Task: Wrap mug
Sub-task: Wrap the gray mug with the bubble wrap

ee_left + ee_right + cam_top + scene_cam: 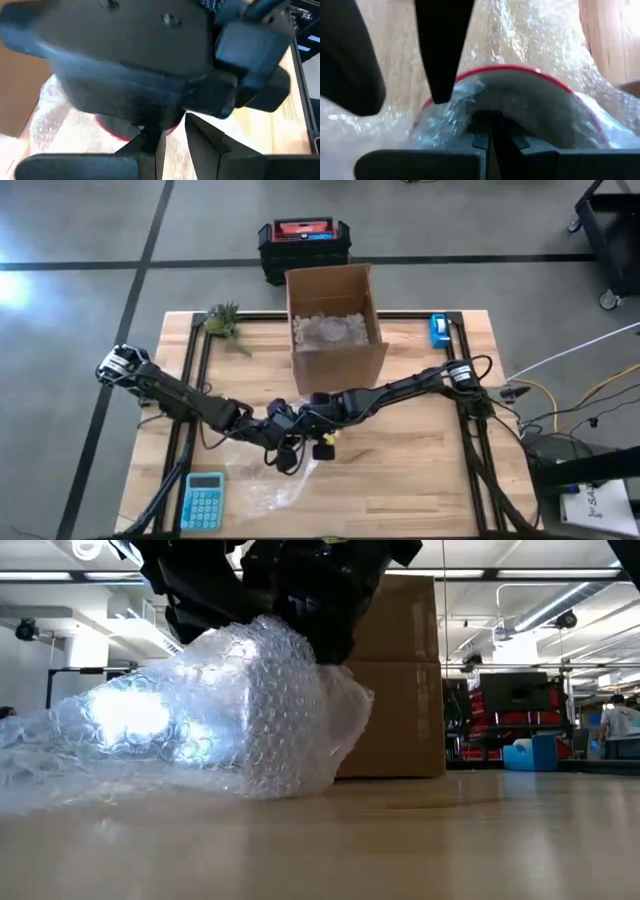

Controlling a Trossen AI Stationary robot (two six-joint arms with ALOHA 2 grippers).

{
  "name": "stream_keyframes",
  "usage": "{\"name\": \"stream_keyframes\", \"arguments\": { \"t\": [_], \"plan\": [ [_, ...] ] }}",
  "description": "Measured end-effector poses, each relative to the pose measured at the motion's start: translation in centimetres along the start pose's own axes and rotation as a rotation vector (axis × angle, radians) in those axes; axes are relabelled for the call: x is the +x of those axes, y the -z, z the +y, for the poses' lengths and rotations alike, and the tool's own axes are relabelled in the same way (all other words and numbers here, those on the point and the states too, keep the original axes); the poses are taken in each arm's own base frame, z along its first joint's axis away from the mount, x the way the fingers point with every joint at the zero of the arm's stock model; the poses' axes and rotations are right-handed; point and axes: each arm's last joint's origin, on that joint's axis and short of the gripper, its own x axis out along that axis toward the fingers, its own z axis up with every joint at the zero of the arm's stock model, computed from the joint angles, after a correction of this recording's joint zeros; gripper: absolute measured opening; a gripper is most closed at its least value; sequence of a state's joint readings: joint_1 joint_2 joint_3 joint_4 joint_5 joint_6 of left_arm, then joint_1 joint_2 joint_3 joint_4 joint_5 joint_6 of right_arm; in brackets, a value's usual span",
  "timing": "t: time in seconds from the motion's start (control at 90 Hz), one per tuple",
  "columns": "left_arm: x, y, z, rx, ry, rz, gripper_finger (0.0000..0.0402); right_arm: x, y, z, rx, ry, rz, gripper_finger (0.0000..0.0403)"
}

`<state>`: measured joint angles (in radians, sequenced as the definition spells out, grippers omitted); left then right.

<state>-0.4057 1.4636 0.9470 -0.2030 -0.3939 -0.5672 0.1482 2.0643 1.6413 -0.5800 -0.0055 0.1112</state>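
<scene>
The bubble wrap (200,720) sits near the front-middle of the table (420,480), puffed up in a big soft heap. The mug (520,95) is inside it. It looks white with a red rim, and the wrap already covers part of it.

Both grippers are right on top of the heap, touching close together. The right gripper (487,127) has its 2 fingers pinched tight on a fold of wrap at the mug's rim. The left gripper (172,142) is just beside it, and I cannot tell if its fingers hold anything.

The wrap is light, floppy and a bit slippery, so I think it will spring open if let go. It is best grabbed by a loose edge or corner. The mug is hard and heavier, and it could crack if dropped or roll inside the wrap. Holding it by the rim or body through the wrap seems safest.

Farther back stands a cardboard box (335,320) with more wrap inside.
</scene>
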Motion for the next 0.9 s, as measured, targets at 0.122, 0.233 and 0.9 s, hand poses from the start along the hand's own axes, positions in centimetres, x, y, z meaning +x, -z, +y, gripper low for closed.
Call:
{"name": "stream_keyframes", "arguments": {
  "t": [0.122,0.233,0.9],
  "plan": [
    [1.1,0.5,0.3,0.022,-0.095,-0.020,0.0059,-0.6,-0.3,0.0,-0.007,0.000,-0.020,0.0002],
    [2.1,1.3,0.6,0.036,-0.127,0.010,0.0059,-0.6,-0.2,0.0,-0.007,0.001,-0.011,0.0002],
    [2.6,1.5,0.5,0.035,-0.124,0.011,0.0059,-4.9,-1.3,0.3,-0.108,0.018,0.153,0.0002]
  ]
}}
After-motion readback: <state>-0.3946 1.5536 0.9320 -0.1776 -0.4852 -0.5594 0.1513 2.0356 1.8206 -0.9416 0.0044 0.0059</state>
